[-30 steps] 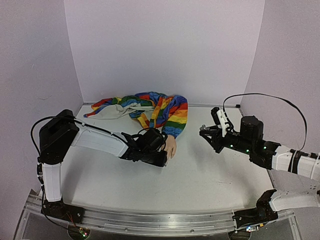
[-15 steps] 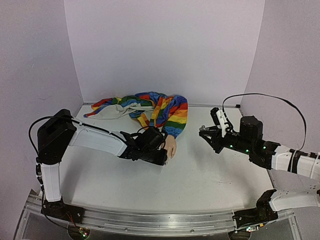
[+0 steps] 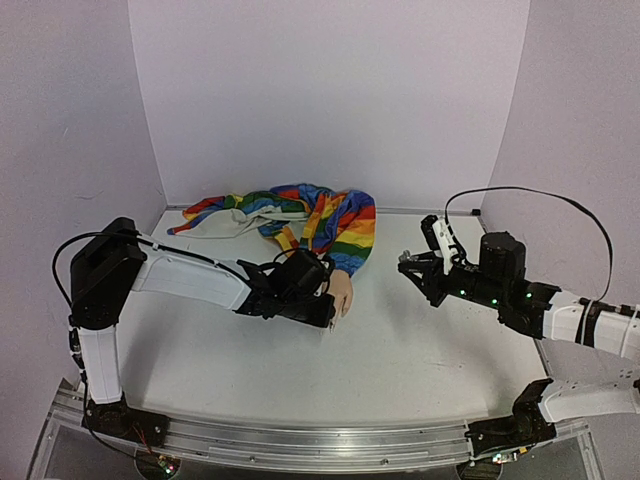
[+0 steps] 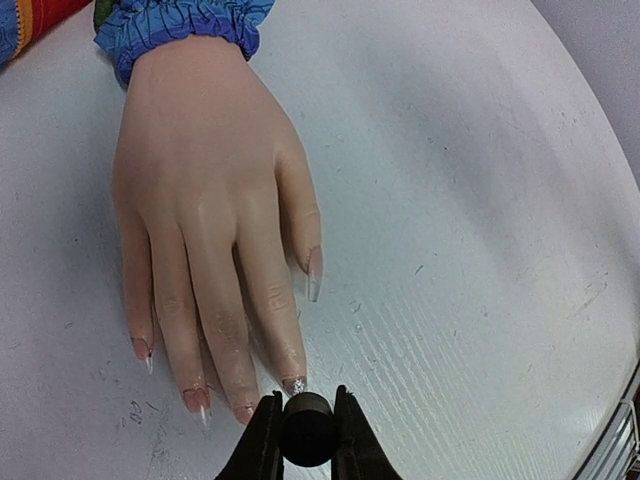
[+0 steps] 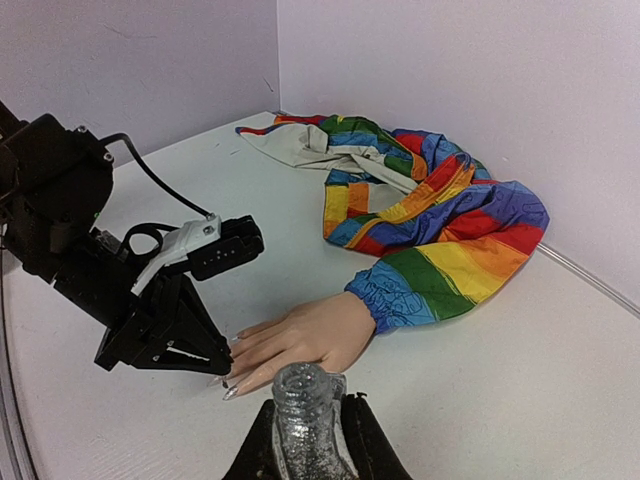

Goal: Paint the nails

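Mannequin hand [image 4: 200, 200]: pale flesh tone, uniform. Nails [image 4: 313, 272]: translucent with pinkish beds; the one closest to the left gripper [image 4: 305, 432] carries a speck of silver glitter.

Sleeve [image 5: 450, 250] behind the hand's wrist: repeating bands of red, orange, yellow, green and blue. Cuff [image 4: 185, 20] at the wrist: blue. Lining [image 3: 225, 222] farther behind the hand: off-white.

Table [image 4: 450, 250] under the hand: white, faint grey scuffs. Walls [image 3: 330, 90]: pale lilac.

Left gripper at the fingertips: black, as is the round cap [image 4: 306, 445] in it. Right gripper [image 5: 308, 440], facing the hand: black; its bottle [image 5: 303, 400] is clear with silver glitter.
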